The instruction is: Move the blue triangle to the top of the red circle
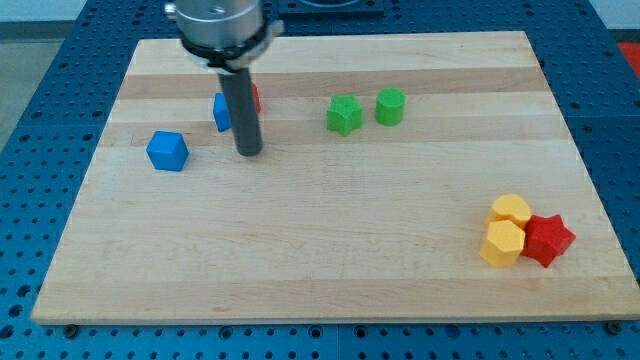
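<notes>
My tip [249,153] rests on the bench [330,250], just below the blue triangle [221,111], which the rod partly hides. The red circle [255,97] peeks out just right of that triangle. This arm carries no jaws.

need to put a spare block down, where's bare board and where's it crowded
Bare: the wooden board's bottom middle and left, below my tip and the blue cube. Crowded: the bottom-right cluster of two yellow blocks and a red star.
</notes>
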You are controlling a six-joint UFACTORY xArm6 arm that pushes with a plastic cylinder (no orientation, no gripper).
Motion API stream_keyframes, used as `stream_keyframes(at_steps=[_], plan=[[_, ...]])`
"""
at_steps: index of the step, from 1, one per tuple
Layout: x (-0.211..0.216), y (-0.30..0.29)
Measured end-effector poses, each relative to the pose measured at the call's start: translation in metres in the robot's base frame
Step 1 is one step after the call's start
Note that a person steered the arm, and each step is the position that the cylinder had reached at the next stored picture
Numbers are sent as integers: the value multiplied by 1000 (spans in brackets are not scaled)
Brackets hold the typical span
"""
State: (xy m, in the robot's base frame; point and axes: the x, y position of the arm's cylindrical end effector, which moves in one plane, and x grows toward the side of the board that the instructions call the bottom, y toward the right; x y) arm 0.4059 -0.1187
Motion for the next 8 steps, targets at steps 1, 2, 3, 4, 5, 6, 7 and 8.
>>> stream_keyframes(at_steps=[1,2,3,4,5,6,7,8], plan=[[-19,-31],[-39,-49],[-56,-53],[-70,-53],[-94,-52],[-104,-43],[-104,-37],[-103,-31]])
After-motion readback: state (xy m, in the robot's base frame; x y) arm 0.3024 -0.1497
